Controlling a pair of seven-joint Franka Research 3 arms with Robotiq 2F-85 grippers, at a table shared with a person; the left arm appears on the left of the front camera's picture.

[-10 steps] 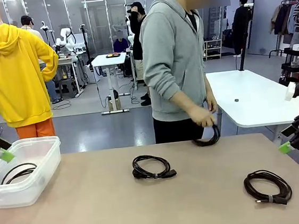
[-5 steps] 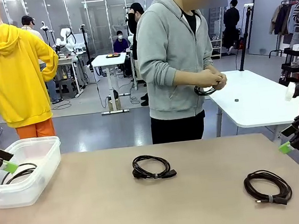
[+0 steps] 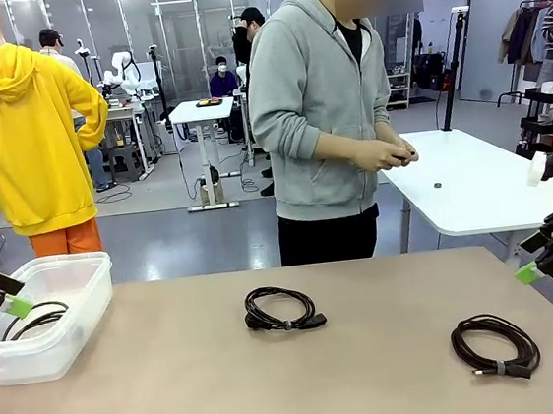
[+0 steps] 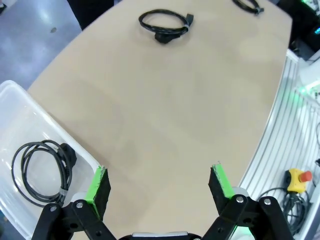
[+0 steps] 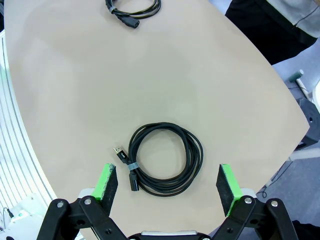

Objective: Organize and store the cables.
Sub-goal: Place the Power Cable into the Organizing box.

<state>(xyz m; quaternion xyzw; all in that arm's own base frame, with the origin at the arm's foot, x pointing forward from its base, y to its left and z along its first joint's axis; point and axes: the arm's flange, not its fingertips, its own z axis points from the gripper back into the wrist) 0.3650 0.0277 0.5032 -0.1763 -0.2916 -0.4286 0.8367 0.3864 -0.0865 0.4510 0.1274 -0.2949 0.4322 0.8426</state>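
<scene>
Three coiled black cables show. One cable [image 3: 282,308] lies mid-table, also seen as a coil [image 4: 165,22] far ahead of the left fingers. A second cable [image 3: 496,345] lies at the front right, directly under my right gripper [image 5: 167,182], whose jaws stand open above the coil [image 5: 167,155]. A third cable [image 3: 36,318] rests in the clear plastic bin [image 3: 77,287]. My left gripper [image 3: 9,296] hovers open at the bin's left edge, nothing between its green pads [image 4: 100,182]. The person's hands [image 3: 392,153] are together at waist height.
The bin [image 4: 20,115] sits at the table's left end. Bare tan tabletop [image 3: 177,386] lies between the bin and the coils. The person stands at the far edge, and a white table [image 3: 472,181] is behind on the right.
The person lifted a coiled cable from the table's far edge up to waist height and stood upright. My left gripper dropped slightly beside the bin. The right arm has not moved.
</scene>
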